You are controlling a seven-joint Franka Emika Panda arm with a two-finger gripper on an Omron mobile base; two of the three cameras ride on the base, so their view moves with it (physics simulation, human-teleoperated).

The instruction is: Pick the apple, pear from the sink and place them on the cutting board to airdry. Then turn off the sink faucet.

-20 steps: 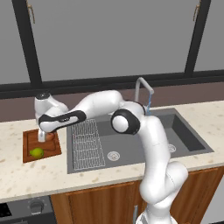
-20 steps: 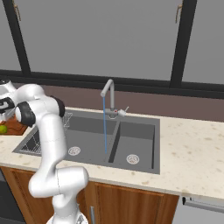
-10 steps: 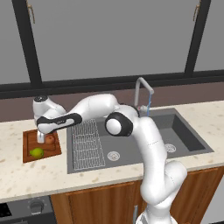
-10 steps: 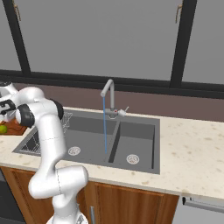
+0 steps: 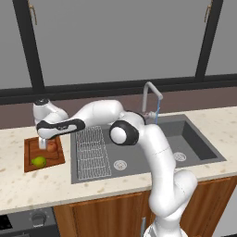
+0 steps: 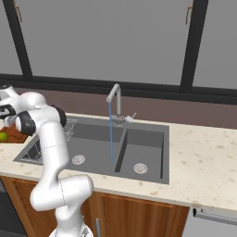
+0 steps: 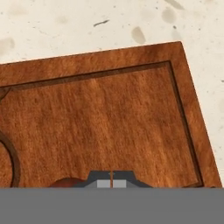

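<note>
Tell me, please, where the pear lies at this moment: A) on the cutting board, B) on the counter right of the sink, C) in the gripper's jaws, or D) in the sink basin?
A: the yellow-green pear sits on the cutting board, at its near edge and left of the sink, with the apple behind it under the gripper.
</note>
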